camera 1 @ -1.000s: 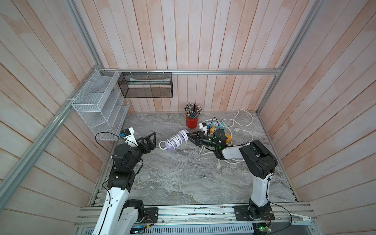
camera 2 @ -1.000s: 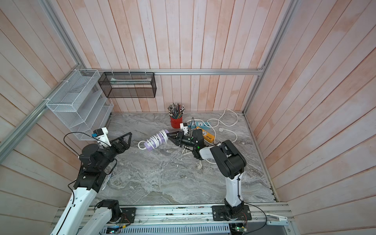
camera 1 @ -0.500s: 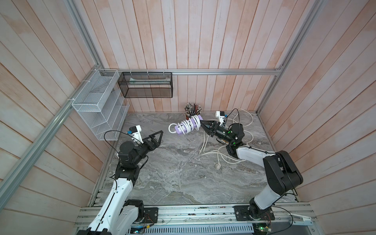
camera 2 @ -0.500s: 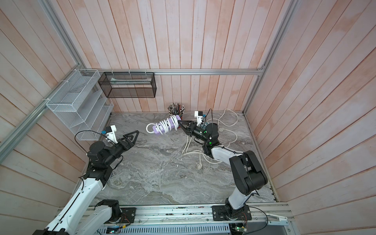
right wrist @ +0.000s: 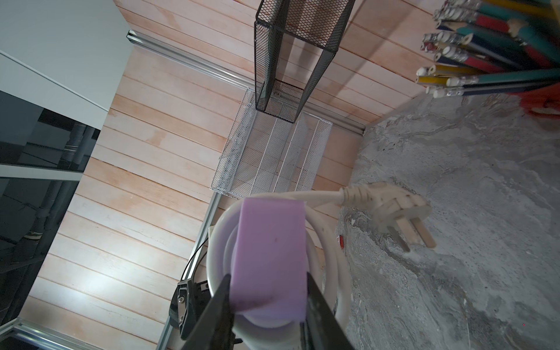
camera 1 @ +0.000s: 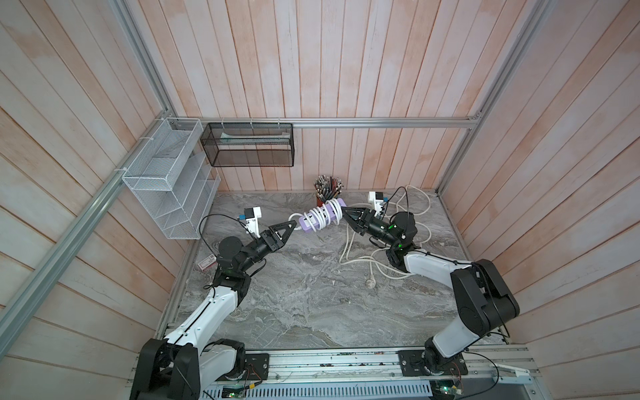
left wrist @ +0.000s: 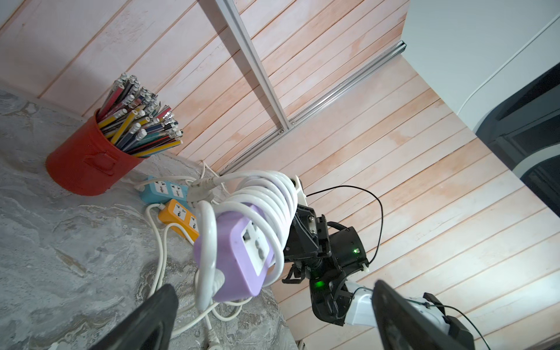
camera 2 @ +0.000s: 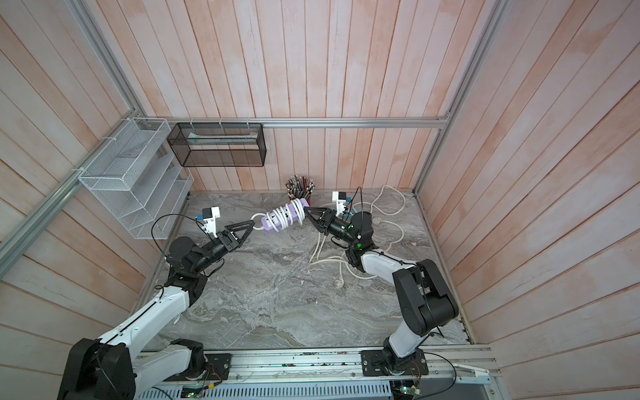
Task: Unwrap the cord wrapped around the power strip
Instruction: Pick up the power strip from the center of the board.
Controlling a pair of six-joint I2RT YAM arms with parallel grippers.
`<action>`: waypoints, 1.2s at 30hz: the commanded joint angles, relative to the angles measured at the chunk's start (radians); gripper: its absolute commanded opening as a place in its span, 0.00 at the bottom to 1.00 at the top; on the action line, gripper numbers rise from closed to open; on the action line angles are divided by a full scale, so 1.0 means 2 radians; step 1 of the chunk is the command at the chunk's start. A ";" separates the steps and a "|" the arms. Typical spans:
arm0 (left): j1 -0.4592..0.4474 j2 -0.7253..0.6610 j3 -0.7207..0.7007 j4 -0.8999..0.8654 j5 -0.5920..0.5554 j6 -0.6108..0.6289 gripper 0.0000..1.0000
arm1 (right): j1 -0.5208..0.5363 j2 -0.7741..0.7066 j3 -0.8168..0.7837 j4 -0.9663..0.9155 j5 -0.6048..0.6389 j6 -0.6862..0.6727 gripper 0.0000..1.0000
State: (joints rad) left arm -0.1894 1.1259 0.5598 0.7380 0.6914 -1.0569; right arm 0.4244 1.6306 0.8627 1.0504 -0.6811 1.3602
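I see my left end effector (camera 1: 290, 229) spread wide, just short of the lilac plastic power strip (camera 1: 309, 225). The strip is aloft over the grey marble counter (camera 1: 311, 304), its long axis left to right, coiled in white cord (camera 1: 325, 214). My right end effector (camera 1: 343, 214) is clamped on its right end.

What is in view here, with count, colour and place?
power strip: one, purple, lifted above table
cord: one, white, coiled around power strip
cup: one, red, holding pencils, near back wall
other strips: two, blue and orange, on table
loose cords: several, white, on table
card: one, pinkish, table's left edge
organizer: one, white mesh, left wall
basket: one, black mesh, back wall
left gripper: one, black, open, by strip's free end
right gripper: one, black, shut on power strip
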 commanded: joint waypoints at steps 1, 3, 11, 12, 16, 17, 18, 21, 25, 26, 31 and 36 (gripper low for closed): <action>-0.006 0.009 -0.008 0.055 -0.002 -0.017 1.00 | -0.002 -0.016 0.020 0.057 0.005 0.012 0.26; -0.013 0.019 -0.002 0.060 -0.005 -0.017 1.00 | -0.001 -0.012 0.020 0.067 0.004 0.017 0.26; -0.017 0.030 0.002 0.038 -0.028 0.007 1.00 | -0.001 -0.019 0.033 0.060 0.004 0.030 0.26; -0.019 0.032 0.004 0.041 -0.027 0.005 1.00 | -0.001 -0.019 0.034 0.060 0.005 0.029 0.26; -0.030 0.042 0.017 0.048 -0.025 0.005 0.92 | 0.001 -0.015 0.036 0.068 0.006 0.037 0.26; -0.032 0.045 0.020 0.049 -0.024 0.005 0.89 | 0.000 -0.012 0.037 0.071 0.005 0.039 0.26; -0.036 0.049 0.024 0.052 -0.022 0.004 0.87 | 0.002 -0.011 0.038 0.073 0.005 0.041 0.26; -0.045 0.063 0.030 0.067 -0.019 -0.003 0.81 | 0.005 -0.009 0.040 0.073 0.006 0.040 0.26; -0.050 0.080 0.031 0.090 -0.019 -0.017 0.77 | 0.008 -0.008 0.043 0.074 0.005 0.041 0.26; -0.051 0.083 0.031 0.097 -0.020 -0.022 0.77 | 0.009 -0.007 0.043 0.075 0.005 0.042 0.26; -0.053 0.093 0.033 0.117 -0.020 -0.034 0.71 | 0.012 -0.007 0.045 0.075 0.004 0.042 0.26; -0.054 0.096 0.036 0.133 -0.021 -0.044 0.68 | 0.013 -0.005 0.047 0.078 0.004 0.046 0.26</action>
State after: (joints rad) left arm -0.2916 1.3109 0.6006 0.9459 0.6468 -1.1309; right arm 0.4442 1.6306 0.9047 1.1057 -0.6815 1.4361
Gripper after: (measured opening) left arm 0.687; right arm 0.334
